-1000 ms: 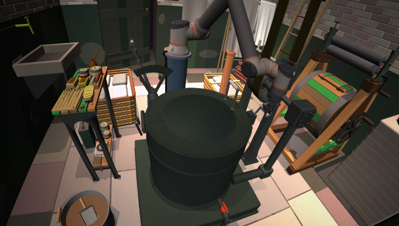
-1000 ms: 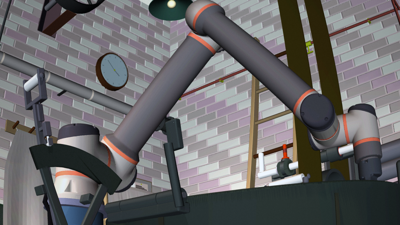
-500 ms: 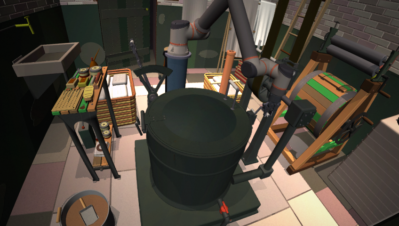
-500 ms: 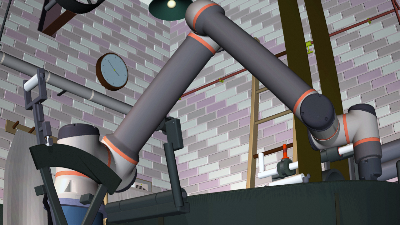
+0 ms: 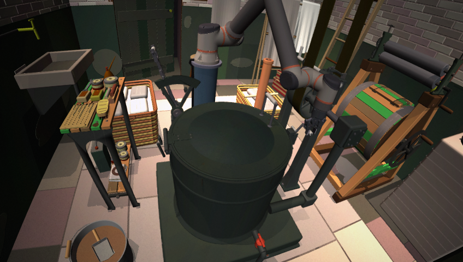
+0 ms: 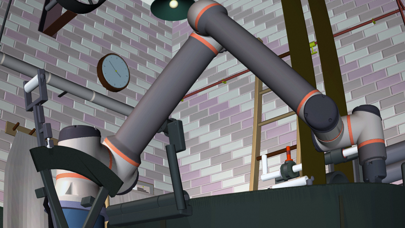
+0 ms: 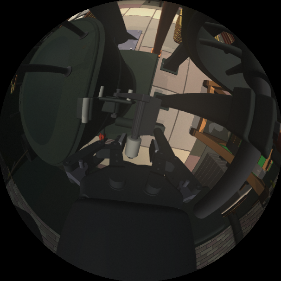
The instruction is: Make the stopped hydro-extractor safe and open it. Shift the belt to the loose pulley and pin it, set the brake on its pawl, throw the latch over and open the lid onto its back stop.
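My gripper [image 7: 137,142] [image 5: 311,127] hangs at the right side of the dark green hydro-extractor tub [image 5: 227,168], beside a dark post [image 5: 300,159]. A pale cylindrical knob [image 7: 133,146] on a dark lever rod [image 7: 137,119] stands between my fingers. A small grey bracket with short pins [image 7: 118,101] sits beyond it against the tub. The lid [image 5: 230,136] lies closed on the tub. The brake lever with its white grip [image 6: 34,82] stands over a toothed quadrant [image 6: 72,163] on the far side. My gripper is open and holds nothing.
A dark slanted pipe with a box joint [image 5: 349,131] runs close on my right. A large pulley wheel [image 7: 236,65] and the wooden washing drum [image 5: 377,110] stand beyond it. Wicker baskets [image 5: 139,110], a shelf stand [image 5: 94,110] and a ladder [image 6: 260,124] ring the tub.
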Robot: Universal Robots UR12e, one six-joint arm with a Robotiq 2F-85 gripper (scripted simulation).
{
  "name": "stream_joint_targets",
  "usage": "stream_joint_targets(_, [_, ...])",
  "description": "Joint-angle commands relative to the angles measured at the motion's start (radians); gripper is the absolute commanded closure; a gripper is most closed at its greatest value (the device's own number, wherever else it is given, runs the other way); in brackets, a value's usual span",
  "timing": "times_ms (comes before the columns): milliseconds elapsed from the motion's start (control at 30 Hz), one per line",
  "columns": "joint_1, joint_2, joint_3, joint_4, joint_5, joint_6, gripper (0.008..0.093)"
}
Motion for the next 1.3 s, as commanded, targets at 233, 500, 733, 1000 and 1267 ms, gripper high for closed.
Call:
stream_joint_targets(233, [0.000, -0.045, -0.002, 0.043, 0.000, 0.000, 0.0514])
stream_joint_targets(500, [0.000, -0.105, -0.009, 0.110, 0.000, 0.000, 0.0514])
stream_joint_targets(733, [0.000, -0.122, -0.011, 0.132, 0.000, 0.000, 0.0514])
stream_joint_targets(1000, [0.000, -0.122, -0.012, 0.132, 0.000, 0.000, 0.0494])
stream_joint_targets(1267, [0.000, -0.134, -0.015, 0.145, 0.000, 0.000, 0.0494])
